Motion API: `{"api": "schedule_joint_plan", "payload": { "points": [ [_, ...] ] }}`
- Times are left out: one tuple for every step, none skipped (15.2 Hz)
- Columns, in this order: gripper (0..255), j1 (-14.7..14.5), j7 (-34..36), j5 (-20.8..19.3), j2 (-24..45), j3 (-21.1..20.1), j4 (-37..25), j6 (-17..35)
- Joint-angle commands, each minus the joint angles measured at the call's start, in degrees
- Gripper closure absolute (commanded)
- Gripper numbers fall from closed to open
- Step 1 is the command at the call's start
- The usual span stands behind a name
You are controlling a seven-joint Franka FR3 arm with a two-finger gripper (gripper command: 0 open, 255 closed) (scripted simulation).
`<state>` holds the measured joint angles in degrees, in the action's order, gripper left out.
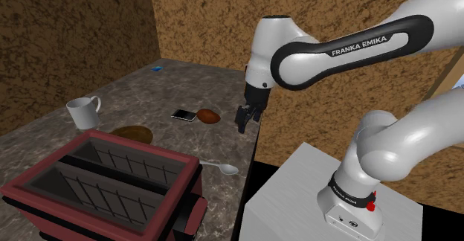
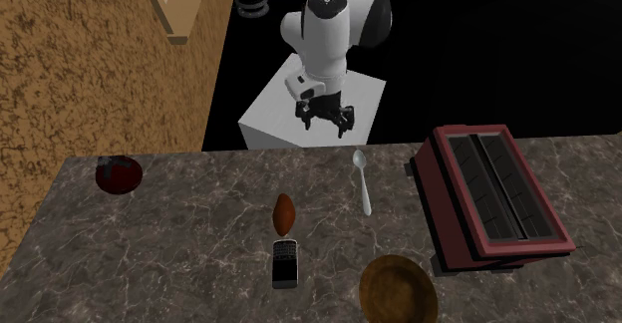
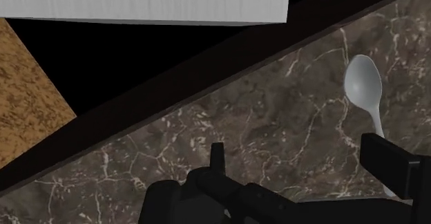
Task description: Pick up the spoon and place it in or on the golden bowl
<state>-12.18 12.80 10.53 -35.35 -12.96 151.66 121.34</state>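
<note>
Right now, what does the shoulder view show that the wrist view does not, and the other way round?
The shoulder view adds the white mug, the golden bowl, the phone, the red two-slot box and the arm. The wrist view adds a close look past the open gripper, one finger crossing the handle of the spoon. Both share the spoon, the marbled counter and the white stand.

Wrist view: spoon [image 3: 364, 84] handle is disappearing behind a black finger [image 3: 390, 164]. 2nd ext. view: bottom edge is cutting off the golden bowl [image 2: 399, 289]. Shoulder view: bottom edge is clipping the red slotted box [image 1: 104, 180], and the blue item [image 1: 157, 68] far back is showing too small to ID.
</note>
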Motion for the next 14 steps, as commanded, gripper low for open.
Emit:
{"api": "schedule_joint_plan", "payload": {
  "points": [
    [0,-1.0,-0.1,0.9,3.5,-1.3,-0.5,4.8],
    [0,-1.5,0.0,1.4,5.0,-2.1,-0.6,6.9],
    [0,-2.1,0.1,1.8,6.6,-2.9,-0.8,9.1],
    [0,-2.6,0.2,2.1,8.2,-3.7,-1.1,11.3],
    [0,-3.1,0.3,2.4,9.9,-4.5,-1.4,13.4],
    [0,-3.5,0.5,2.6,11.6,-5.3,-1.8,15.5],
    [0,-3.9,0.7,2.7,13.3,-6.1,-2.3,17.6],
    [0,-4.2,1.0,2.6,15.1,-7.0,-2.8,19.7],
    [0,-4.5,1.3,2.5,16.9,-7.8,-3.4,21.7],
    [0,-4.7,1.6,2.2,18.7,-8.7,-4.0,23.6],
    [0,-4.9,2.1,1.8,20.5,-9.5,-4.7,25.6],
    [0,-5.0,2.3,1.6,21.3,-9.9,-5.1,26.4],
    [0,-4.8,2.5,1.3,22.1,-10.1,-5.0,27.3],
    [0,-4.7,2.7,1.0,23.0,-10.3,-4.9,28.2]
  ]
}}
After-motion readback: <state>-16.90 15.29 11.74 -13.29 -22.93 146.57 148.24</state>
